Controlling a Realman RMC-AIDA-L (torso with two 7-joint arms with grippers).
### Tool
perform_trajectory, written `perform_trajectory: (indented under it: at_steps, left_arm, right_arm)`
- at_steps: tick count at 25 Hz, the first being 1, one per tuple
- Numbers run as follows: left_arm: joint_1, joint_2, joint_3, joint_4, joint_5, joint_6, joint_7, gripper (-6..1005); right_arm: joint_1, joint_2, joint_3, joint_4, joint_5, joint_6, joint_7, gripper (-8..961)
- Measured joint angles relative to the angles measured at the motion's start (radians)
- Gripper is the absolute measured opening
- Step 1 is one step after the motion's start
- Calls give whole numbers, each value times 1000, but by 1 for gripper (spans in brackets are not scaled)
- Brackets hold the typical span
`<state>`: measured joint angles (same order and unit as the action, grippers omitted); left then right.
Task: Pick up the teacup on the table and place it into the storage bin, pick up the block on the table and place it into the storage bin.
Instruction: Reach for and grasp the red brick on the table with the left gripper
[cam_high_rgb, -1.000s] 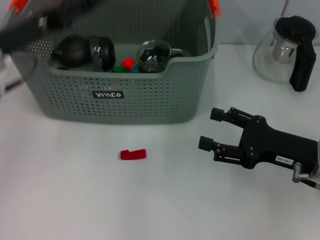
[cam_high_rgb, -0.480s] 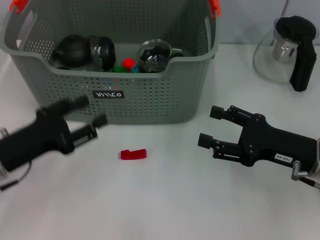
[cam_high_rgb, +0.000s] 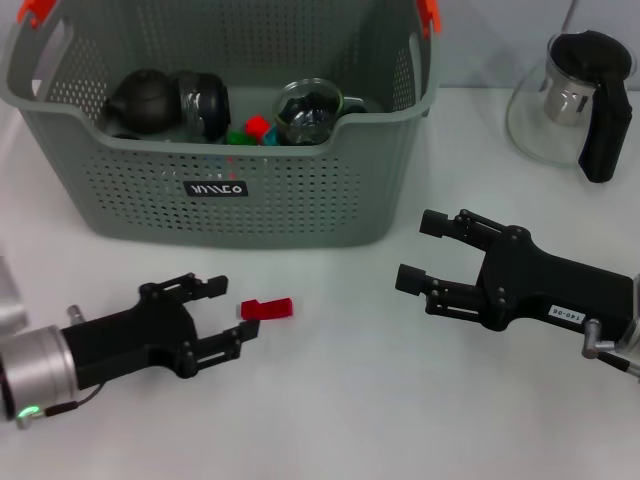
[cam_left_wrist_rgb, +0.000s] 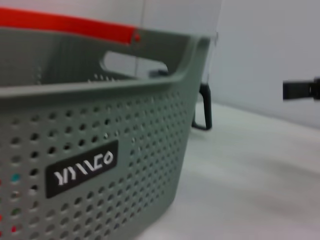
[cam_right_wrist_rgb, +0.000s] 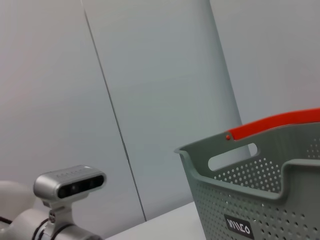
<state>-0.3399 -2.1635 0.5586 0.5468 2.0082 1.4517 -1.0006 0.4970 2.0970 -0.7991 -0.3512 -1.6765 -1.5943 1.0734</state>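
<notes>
Gaping, the left tool (cam_high_rgb: 232, 315) flanks the red block (cam_high_rgb: 266, 308); right tool (cam_high_rgb: 425, 254) open, well apart.

The storage bin (cam_high_rgb: 260, 195) is cut off at the head view's top edge.

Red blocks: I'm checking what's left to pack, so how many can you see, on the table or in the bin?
2. One red block lies on the table before the left tool; another sits inside the storage bin. More may be hidden there.
</notes>
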Motion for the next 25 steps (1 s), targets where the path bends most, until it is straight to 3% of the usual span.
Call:
perform_trajectory:
  at_steps: [12, 18, 25]
  left_arm:
    - [-78, 0, 98, -33, 10, -178, 7, 704]
    - [-84, -3, 166, -39, 11, -238, 6, 703]
    - [-84, -4, 171, -42, 12, -239, 3, 703]
  right_arm:
    - [0, 0, 7, 1, 0, 3, 0, 910]
    - [-4, 0, 9, 1, 0, 3, -1, 910]
    - [-8, 0, 9, -3, 0, 3, -1, 910]
